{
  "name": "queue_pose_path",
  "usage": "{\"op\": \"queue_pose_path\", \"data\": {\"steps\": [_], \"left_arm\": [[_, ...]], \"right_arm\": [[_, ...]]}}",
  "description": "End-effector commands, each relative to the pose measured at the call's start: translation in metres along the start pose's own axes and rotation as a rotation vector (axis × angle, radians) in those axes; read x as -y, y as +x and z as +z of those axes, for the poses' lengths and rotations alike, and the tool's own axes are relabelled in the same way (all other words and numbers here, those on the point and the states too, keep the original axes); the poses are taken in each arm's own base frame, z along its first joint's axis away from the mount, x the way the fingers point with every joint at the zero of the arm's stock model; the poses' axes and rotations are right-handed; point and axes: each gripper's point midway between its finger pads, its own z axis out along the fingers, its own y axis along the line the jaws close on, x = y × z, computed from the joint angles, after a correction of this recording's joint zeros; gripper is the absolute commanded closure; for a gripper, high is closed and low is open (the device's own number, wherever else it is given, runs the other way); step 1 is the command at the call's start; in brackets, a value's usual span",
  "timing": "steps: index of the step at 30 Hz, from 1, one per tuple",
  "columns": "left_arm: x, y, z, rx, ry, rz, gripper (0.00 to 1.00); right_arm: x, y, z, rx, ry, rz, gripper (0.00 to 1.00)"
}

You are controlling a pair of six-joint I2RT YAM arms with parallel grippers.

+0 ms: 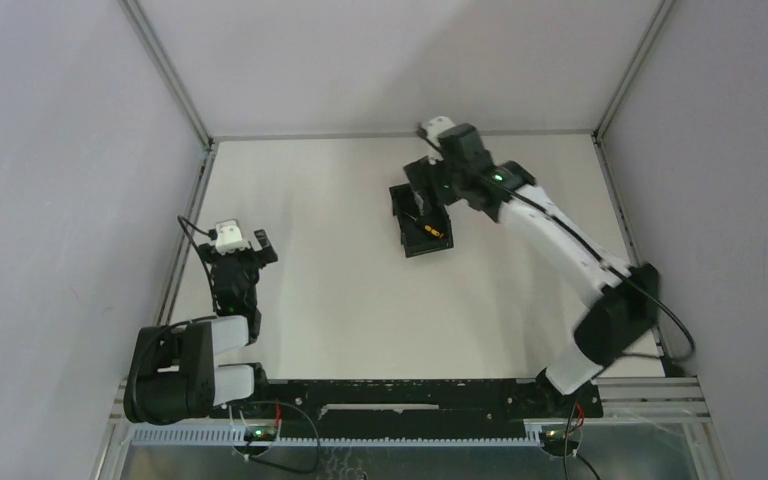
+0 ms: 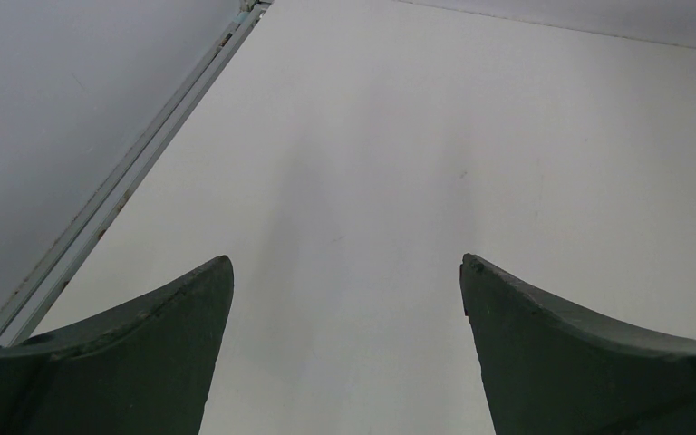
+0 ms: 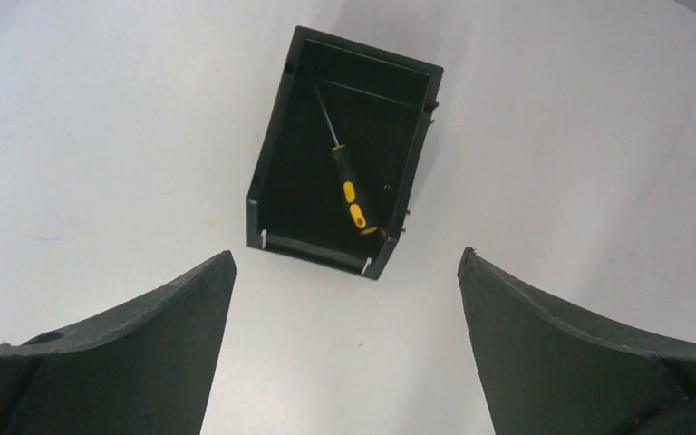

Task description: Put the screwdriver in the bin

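The black bin [image 3: 267,181] stands on the white table, right of centre toward the back [image 1: 407,238]. The screwdriver [image 3: 348,184] lies inside it on the bottom, thin shaft toward the far wall and its black and yellow handle toward the near wall [image 1: 432,231]. My right gripper [image 3: 346,256] hangs above the bin [image 1: 428,185], open with nothing between its fingers. My left gripper [image 2: 346,261] is open and empty too, low over bare table at the left side [image 1: 234,250], far from the bin.
A metal frame rail [image 2: 127,177] runs along the table's left edge close to my left gripper. Grey walls enclose the table on three sides. The right arm [image 1: 560,240] stretches diagonally over the right half of the table.
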Motion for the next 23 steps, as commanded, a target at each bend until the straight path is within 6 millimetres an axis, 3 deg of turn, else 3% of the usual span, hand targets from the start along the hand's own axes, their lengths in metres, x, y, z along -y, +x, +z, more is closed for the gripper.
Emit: {"op": "queue_pose_path", "data": {"steps": [1,4,6,10,14,17,19,23], "left_arm": [[0.003,-0.026,0.009,0.074,0.002,0.003,0.00],[0.003,-0.026,0.009,0.073,0.002,0.003,0.00],[0.003,-0.026,0.009,0.074,0.001,0.002,0.00],[0.003,-0.025,0.009,0.073,0.001,0.003,0.00],[0.003,-0.025,0.009,0.073,0.000,0.003,0.00],[0.003,-0.025,0.009,0.073,0.001,0.002,0.00],[0.003,-0.025,0.009,0.073,0.001,0.002,0.00],[0.003,-0.025,0.009,0.072,0.000,0.003,0.00]], "right_arm": [[0.006,-0.003,-0.040,0.199,-0.096,0.176,0.00],[0.022,0.020,-0.067,0.297,-0.122,0.289,0.00],[0.032,0.051,-0.069,0.306,-0.124,0.364,0.00],[0.047,0.096,-0.084,0.411,-0.050,0.452,0.00],[0.067,0.158,-0.078,0.396,0.114,0.574,0.00],[0.069,0.184,-0.075,0.384,0.153,0.600,0.00],[0.071,0.193,-0.075,0.388,0.169,0.620,0.00],[0.072,0.186,-0.082,0.436,0.152,0.603,0.00]]}}
